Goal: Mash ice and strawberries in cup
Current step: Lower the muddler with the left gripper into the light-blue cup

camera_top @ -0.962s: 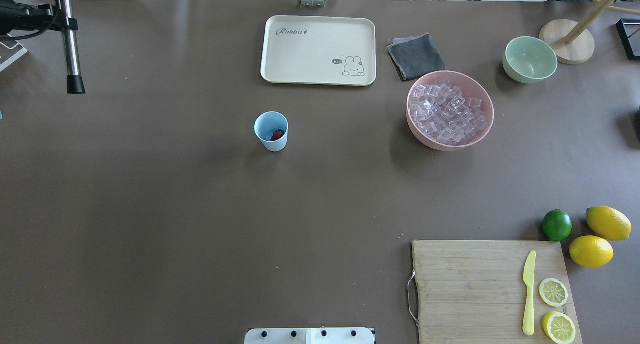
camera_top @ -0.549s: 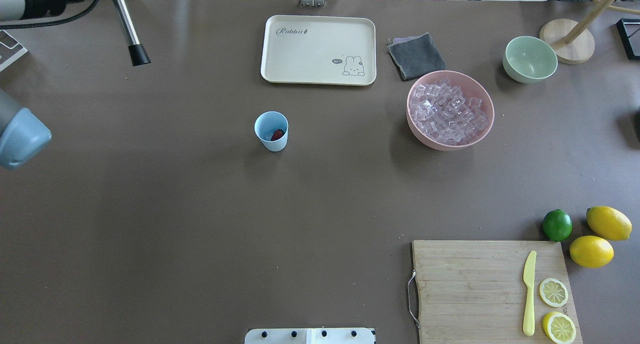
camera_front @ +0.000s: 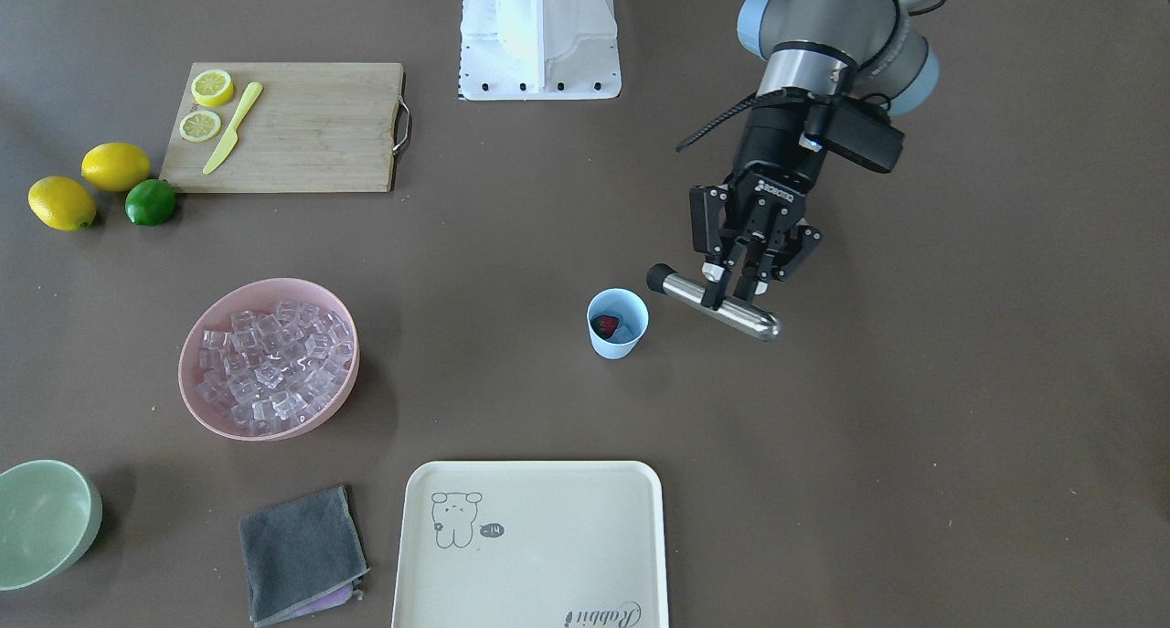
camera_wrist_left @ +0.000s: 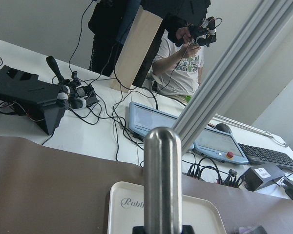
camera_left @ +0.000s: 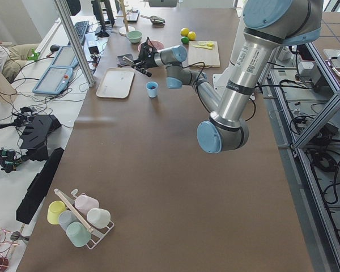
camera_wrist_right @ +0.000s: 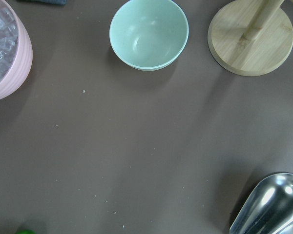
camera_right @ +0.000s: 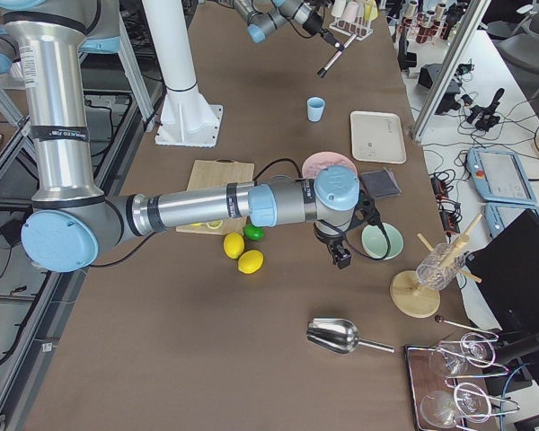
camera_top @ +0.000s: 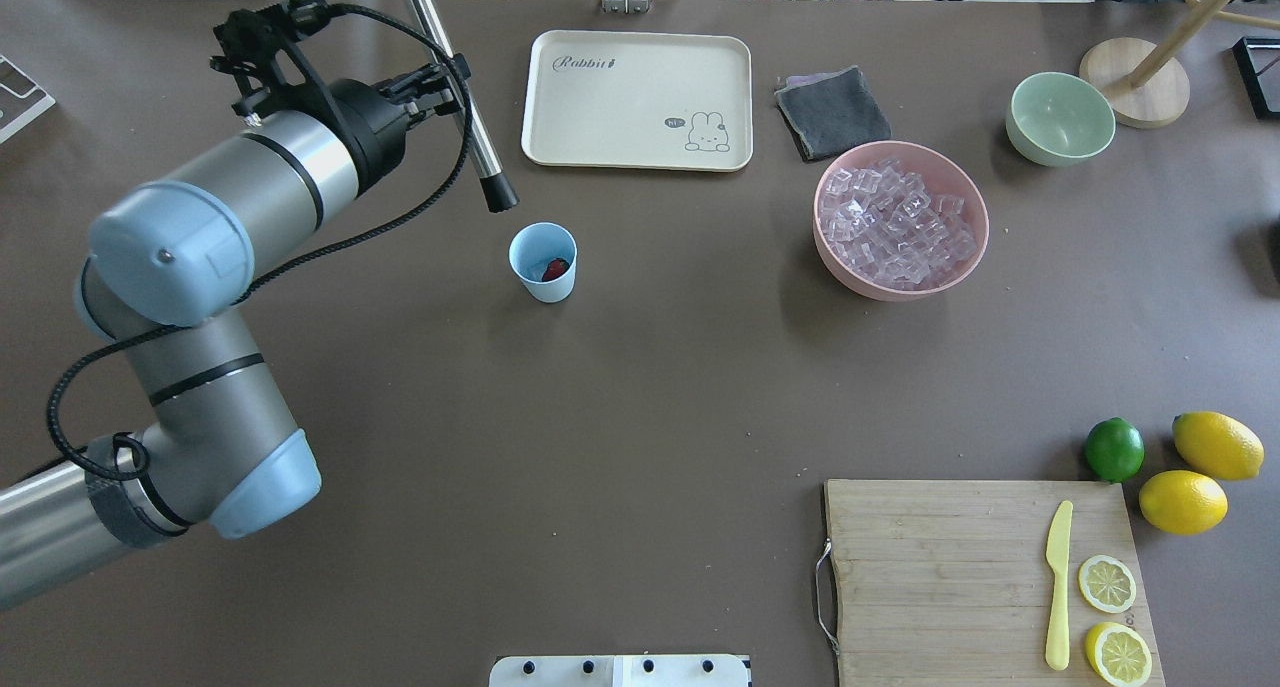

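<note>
Alignment first: tip the muddler (camera_front: 686,290) from its slanted, near-level carry to upright, black end down, before bringing it over the cup (camera_front: 614,345). Hold the left gripper (camera_front: 728,288) as now, fingers pressed together on the steel shaft toward its rounded end, pinching it crosswise; judge a firm pinch necessary against slip under load. Centre the black end over the small mouth, lower slowly, then press straight down with short twists rather than sideways shoves, given a light, handleless, unheld cup likely to skate or topple. Stop short of ramming the bottom. Cannot tell spread from closed on the right gripper (camera_right: 339,253), seen only in a side view, far off by the pale green bowl (camera_right: 381,239) and well apart from the cup; so expect no steadying from it. As for the cup: light blue, slightly tapered, pale at the rim, upright on the bare table (camera_front: 823,473), on the robot's side of the cream tray (camera_front: 567,555), near the muddler's black end but not under it. Holds the strawberry (camera_front: 605,323), tiny and red, low against the inner wall, with a pale patch beside it too small to name. Ice (camera_front: 270,363) plainly visible only as clear cubes heaped in the pink bowl (camera_front: 274,432), well apart from the cup.
</note>
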You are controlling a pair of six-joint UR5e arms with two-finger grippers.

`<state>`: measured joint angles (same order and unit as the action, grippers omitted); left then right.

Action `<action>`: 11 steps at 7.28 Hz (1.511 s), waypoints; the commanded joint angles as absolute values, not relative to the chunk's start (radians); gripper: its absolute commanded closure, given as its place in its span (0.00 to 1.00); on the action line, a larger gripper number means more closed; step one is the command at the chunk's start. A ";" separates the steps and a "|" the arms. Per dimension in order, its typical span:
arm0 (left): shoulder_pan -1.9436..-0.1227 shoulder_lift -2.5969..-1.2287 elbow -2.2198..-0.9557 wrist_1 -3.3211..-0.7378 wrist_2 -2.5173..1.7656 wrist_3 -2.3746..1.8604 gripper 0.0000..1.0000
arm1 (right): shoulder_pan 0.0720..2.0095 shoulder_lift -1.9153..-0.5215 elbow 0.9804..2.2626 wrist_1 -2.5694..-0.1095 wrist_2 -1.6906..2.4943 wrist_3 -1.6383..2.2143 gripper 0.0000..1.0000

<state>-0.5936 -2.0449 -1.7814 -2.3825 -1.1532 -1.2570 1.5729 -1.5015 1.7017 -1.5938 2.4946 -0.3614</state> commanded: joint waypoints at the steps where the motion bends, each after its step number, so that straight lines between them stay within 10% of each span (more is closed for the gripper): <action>1: -0.529 -2.072 -1.683 -2.394 -1.051 -1.261 1.00 | 1.574 -1.502 1.700 -1.594 2.496 -0.367 0.01; 11: -0.541 -2.071 -1.664 -2.491 -1.095 -1.252 1.00 | 1.572 -1.525 1.738 -1.594 2.508 -0.362 0.01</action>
<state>-0.5093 -2.0694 -1.6197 -2.4906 -1.0674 -1.2564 1.5725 -1.5244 1.7386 -1.5938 2.5037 -0.3633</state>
